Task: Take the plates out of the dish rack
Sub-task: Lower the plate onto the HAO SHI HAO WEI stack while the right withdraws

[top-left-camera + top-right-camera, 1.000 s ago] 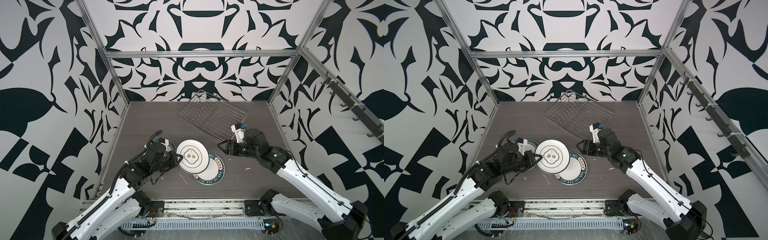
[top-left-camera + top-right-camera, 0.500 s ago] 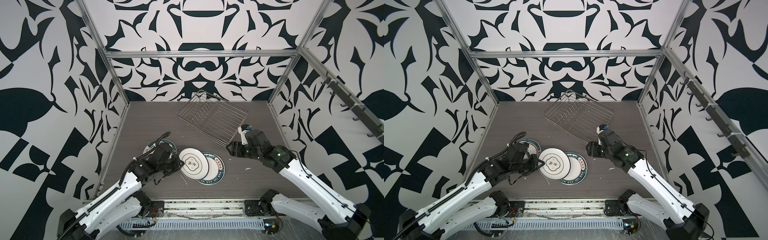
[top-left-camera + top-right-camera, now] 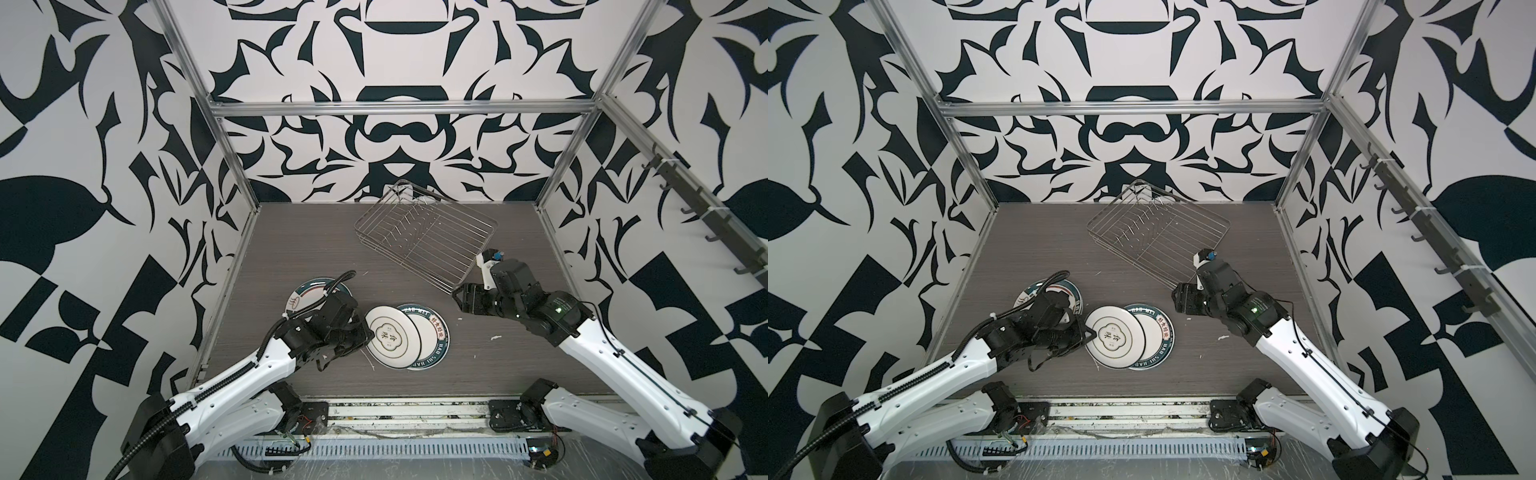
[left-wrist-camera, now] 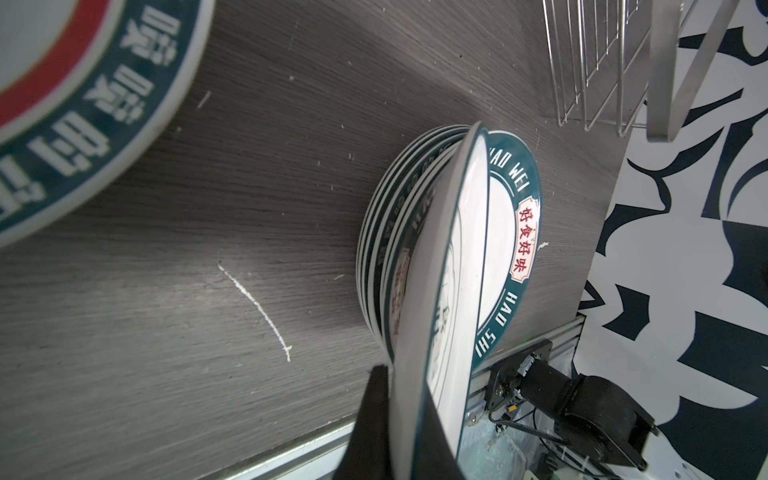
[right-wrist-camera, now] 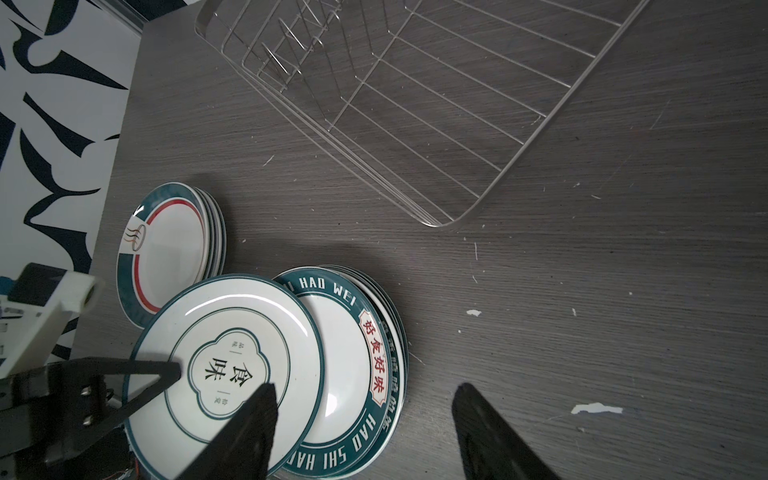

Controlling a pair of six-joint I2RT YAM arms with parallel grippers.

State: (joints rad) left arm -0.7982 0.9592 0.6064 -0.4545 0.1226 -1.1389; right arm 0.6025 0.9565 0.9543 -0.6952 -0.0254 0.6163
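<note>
Dish rack (image 3: 424,237): silver wire basket with upright divider prongs, set askew toward the back of the dark wood-grain tabletop (image 3: 498,374). No plate stood in it in any view, so the unloading looked all but finished.

Held plate (image 3: 392,340): white, thin teal rim, lobed medallion with two black characters at centre. It was gripped by its near rim in the left gripper (image 3: 368,334), whose fingers were clamped on both faces of the edge. The plate was tilted, its far side over the lettered stack. The wrist view did not show whether it touched the top plate. The rim grip and the slant suited sliding it onto the pile rather than dropping it flat.

Lettered stack (image 3: 434,332): several plates lying flat near the table's front middle. Their broad teal rims carried white Latin letters and a panel of red characters. It was probably the pile for this plate.

Red-ringed stack (image 3: 305,293): plates about as wide as the lettered ones, with a teal rim and a red ring, flat, just to the left and partly under the left arm. It was kept apart.

Right gripper (image 3: 457,300): empty, fingers spread wide. It hovered just off the rack's near corner, clear of both stacks, and seemed to be leaving room for the placing.
</note>
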